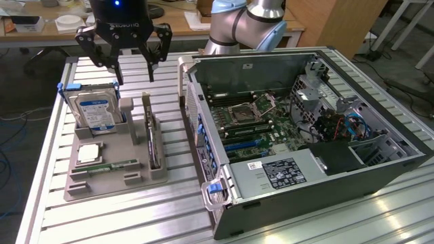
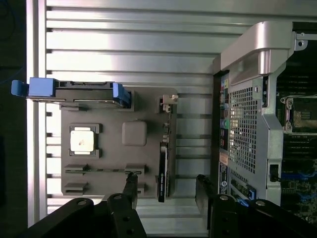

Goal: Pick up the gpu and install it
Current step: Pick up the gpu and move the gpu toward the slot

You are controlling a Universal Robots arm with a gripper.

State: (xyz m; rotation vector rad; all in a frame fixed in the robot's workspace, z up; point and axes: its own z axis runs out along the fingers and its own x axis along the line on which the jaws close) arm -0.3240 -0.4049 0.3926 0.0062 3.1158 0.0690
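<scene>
The gpu (image 1: 151, 138) is a thin dark card standing on edge in a slot on the side of the grey holder (image 1: 115, 178) nearest the computer. From the wrist it appears edge-on as a narrow dark strip (image 2: 162, 163). My gripper (image 1: 135, 77) hangs open above the far end of the holder, well clear of the card, with nothing between its fingers. In the wrist view the gripper (image 2: 166, 179) has its two black fingertips (image 2: 131, 179) on either side of the card's line. The open computer case (image 1: 305, 127) lies on the exterior view's right with its motherboard exposed.
The holder also carries a silver hard drive (image 1: 95, 113) with blue clips, a square processor (image 1: 89, 152) and a green memory stick (image 1: 112, 166). Everything rests on a ribbed aluminium table (image 1: 135, 213). The case's silver handle (image 2: 257, 47) lies close to the holder. Desks stand behind.
</scene>
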